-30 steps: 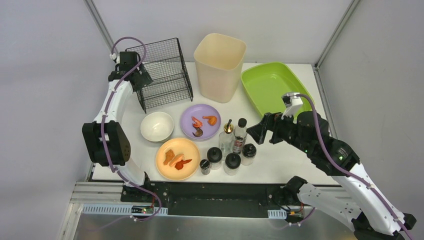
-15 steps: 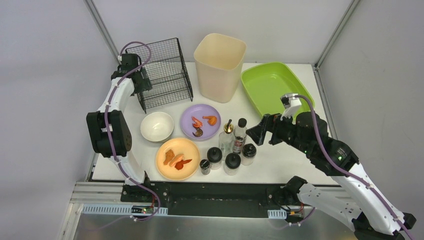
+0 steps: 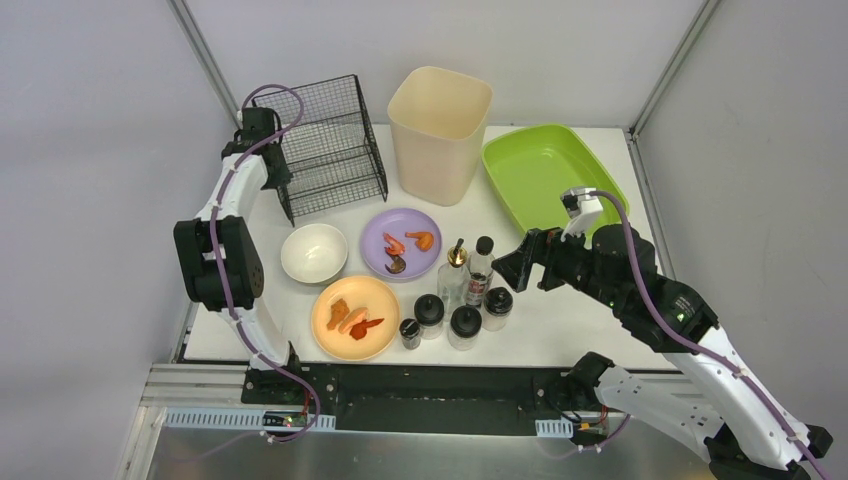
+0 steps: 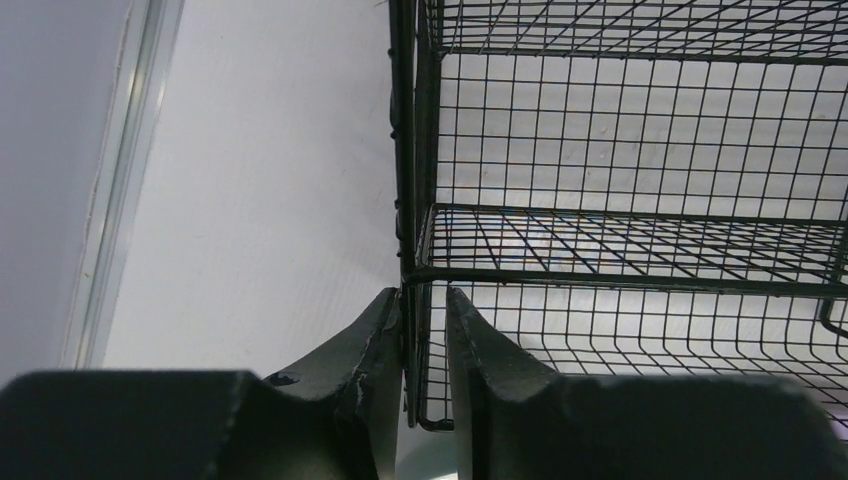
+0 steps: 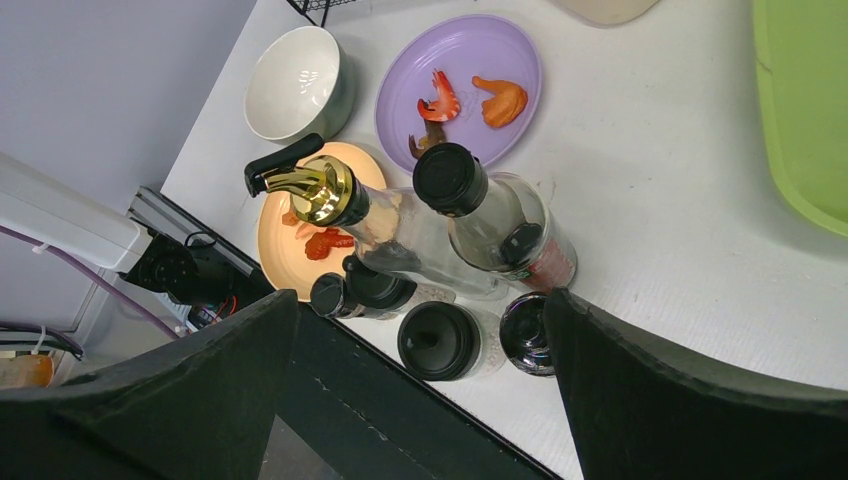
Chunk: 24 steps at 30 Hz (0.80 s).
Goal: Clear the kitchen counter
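Observation:
The white kitchen counter (image 3: 565,322) holds a black wire rack (image 3: 325,145), a white bowl (image 3: 314,252), a purple plate (image 3: 425,222) and an orange plate (image 3: 382,298) with food scraps, two bottles (image 3: 480,268) and several black-lidded jars (image 3: 465,325). My left gripper (image 3: 272,165) is shut on the rack's left corner wire (image 4: 412,200), with one finger on each side of it. My right gripper (image 3: 510,265) hangs open above the black-capped bottle (image 5: 452,180) and the jars (image 5: 440,340), touching nothing.
A tall beige bin (image 3: 440,130) stands at the back centre and a green tray (image 3: 550,175) at the back right. Metal frame posts rise at the rear corners. The dishes crowd the counter's front middle.
My left gripper came down onto the rack's left edge and its jaws closed on the corner wire. The right arm barely moved.

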Tool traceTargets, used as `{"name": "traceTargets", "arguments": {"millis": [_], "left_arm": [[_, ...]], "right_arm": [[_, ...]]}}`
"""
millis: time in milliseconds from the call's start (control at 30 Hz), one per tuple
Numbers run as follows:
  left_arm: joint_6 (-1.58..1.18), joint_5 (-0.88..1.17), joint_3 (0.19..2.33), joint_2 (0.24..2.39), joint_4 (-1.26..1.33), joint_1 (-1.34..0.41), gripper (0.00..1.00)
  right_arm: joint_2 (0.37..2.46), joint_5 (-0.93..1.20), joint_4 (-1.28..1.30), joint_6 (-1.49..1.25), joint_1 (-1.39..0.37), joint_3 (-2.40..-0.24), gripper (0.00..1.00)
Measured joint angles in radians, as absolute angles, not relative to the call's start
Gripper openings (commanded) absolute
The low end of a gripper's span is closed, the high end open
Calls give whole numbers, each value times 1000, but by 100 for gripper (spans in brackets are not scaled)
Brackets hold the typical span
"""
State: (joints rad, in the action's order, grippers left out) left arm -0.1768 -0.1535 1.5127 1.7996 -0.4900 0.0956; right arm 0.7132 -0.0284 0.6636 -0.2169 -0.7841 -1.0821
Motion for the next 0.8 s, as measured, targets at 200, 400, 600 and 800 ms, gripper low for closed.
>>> {"name": "traceTargets", "arguments": {"millis": [200, 400, 600, 800], "left_arm": [[-165, -132, 1509, 1800, -485, 99, 0], [-156, -116, 1483, 1786, -455, 99, 0], [-152, -97, 1394, 1722, -400, 88, 0], [-136, -78, 1329, 1660, -398, 59, 0]], "right_arm": [[713, -28, 664, -217, -785, -1082, 96], [710, -28, 664, -217, -785, -1082, 96], [704, -20, 664, -223, -785, -1082, 96], [704, -7, 666, -228, -785, -1082, 95]]}}
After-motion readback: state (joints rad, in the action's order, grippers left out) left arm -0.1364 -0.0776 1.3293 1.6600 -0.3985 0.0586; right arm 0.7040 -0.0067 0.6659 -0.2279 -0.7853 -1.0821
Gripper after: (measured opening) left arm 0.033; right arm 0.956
